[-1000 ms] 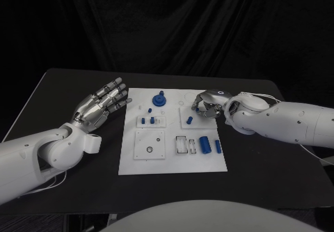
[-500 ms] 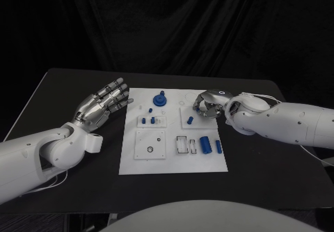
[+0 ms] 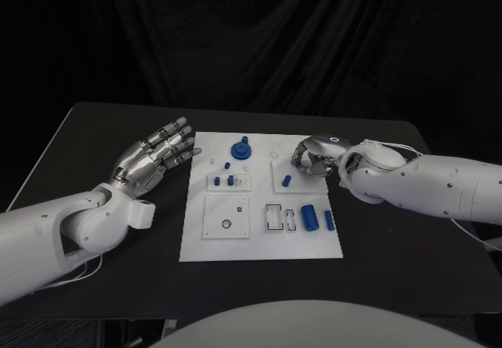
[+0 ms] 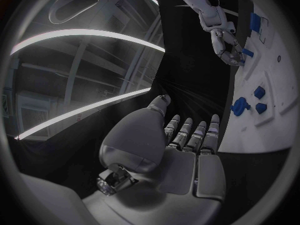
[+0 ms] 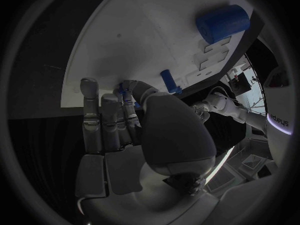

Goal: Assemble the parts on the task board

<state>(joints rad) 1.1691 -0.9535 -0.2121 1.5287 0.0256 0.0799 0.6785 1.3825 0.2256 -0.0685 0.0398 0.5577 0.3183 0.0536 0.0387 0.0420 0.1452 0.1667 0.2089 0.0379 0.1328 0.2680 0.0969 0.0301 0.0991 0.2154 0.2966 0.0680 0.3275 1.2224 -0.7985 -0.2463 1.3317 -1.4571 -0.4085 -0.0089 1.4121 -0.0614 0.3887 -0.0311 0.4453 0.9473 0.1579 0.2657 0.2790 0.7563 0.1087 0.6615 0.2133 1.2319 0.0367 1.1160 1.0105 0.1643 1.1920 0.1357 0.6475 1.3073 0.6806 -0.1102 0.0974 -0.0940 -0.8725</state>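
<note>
The robot's right hand (image 3: pixel 314 161) is hovering over the far right part of the flat white rectangular task board (image 3: pixel 262 246), which is lying in the middle of the black bench (image 3: pixel 94 145). Its fingers (image 5: pixel 103 117) are curling in around a small blue peg (image 5: pixel 123 89) at the fingertips, apparently pinching it just above the board. The left hand (image 3: pixel 155 158) is waiting beside the board's left edge, palm sideways, fingers wide and holding nothing. A blue round knobbed part (image 3: pixel 241 149), a thick blue cylinder (image 3: pixel 310 216) and a slim blue pin (image 3: pixel 328 220) are resting on the board. The peg looks lightly held; if it is tilting on the way down, it could jam at its hole or slip out and roll across the board.
</note>
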